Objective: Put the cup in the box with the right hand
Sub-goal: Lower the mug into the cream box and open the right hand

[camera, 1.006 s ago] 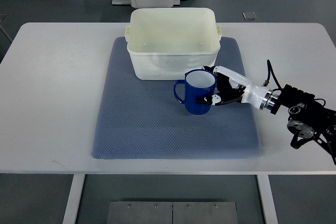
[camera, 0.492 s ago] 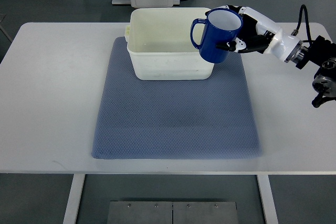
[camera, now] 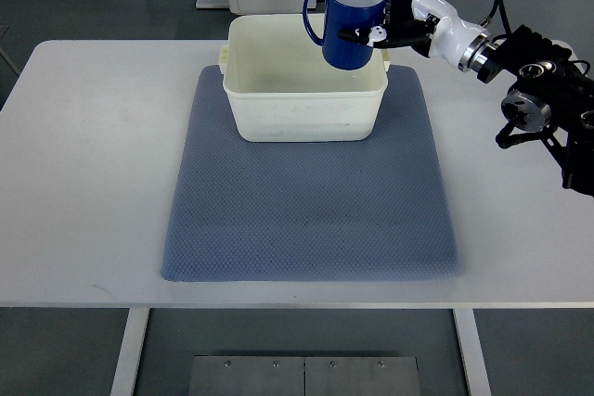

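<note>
Right robot hand (camera: 390, 25) comes in from the right edge, fingers wrapped around the body of the blue cup (camera: 348, 18) and clamped on it from the side away from the handle. Cup is in the air, upright, mouth up, handle pointing left. It sits over the far right part of the white box (camera: 304, 81), overlapping the back rim in this view; how high it clears the rim I can't tell from a top-down shot.

Side grip makes sense: leaves the cup bottom free so it can be set down flat, and keeps the fingers off the handle.

Box sits on the far half of the blue mat (camera: 311, 187), mat on the white worktop (camera: 83, 164). Box interior looks empty, so there's room anywhere inside.

Judgement: carry phase about done, lowering not yet started. Next move likely needs a small shift toward box centre so the fingers and wrist clear the right wall, then straight down and release. Risk: knuckles catching the rim.

Left arm not visible.
</note>
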You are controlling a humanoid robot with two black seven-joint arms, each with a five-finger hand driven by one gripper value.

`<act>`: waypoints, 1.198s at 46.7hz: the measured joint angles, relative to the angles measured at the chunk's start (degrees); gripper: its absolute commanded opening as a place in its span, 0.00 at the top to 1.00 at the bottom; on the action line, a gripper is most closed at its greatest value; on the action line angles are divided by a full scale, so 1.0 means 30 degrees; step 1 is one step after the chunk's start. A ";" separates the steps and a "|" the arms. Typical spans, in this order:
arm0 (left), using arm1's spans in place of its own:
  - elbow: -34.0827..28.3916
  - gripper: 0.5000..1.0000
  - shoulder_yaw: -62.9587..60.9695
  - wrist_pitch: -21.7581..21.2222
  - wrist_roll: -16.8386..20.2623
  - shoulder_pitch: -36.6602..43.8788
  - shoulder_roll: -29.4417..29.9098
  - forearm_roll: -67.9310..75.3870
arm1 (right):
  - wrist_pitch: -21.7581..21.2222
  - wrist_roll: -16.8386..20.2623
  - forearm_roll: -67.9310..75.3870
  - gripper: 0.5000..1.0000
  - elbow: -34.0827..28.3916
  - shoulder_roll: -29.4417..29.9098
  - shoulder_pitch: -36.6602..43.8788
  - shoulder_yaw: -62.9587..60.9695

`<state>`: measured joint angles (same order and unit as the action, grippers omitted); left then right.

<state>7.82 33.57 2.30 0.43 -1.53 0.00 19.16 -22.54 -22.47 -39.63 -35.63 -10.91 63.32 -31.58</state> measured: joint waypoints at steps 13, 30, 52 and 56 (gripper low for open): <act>0.0000 0.00 0.0000 0.0000 0.0000 0.0005 0.0000 -0.0001 | 0.2041 0.0532 -0.0027 1.00 0.2402 0.2064 0.0372 0.0299; 0.0001 0.00 0.0001 -0.0001 0.0003 -0.0002 0.0000 -0.0002 | 0.4092 0.0579 0.0143 1.00 0.2944 0.2817 -0.0198 0.1178; 0.0001 0.00 0.0001 -0.0007 0.0003 0.0005 0.0000 -0.0013 | 0.4845 0.0554 0.0516 1.00 0.2902 0.2820 -0.0710 0.1977; 0.0001 0.00 0.0000 -0.0007 0.0001 0.0007 0.0000 -0.0012 | 0.4846 0.0481 0.0641 1.00 0.2861 0.2819 -0.0632 0.1959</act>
<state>7.82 33.57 2.28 0.44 -1.51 0.00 19.13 -8.00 -21.02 -37.71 -27.05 -2.46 61.42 -25.70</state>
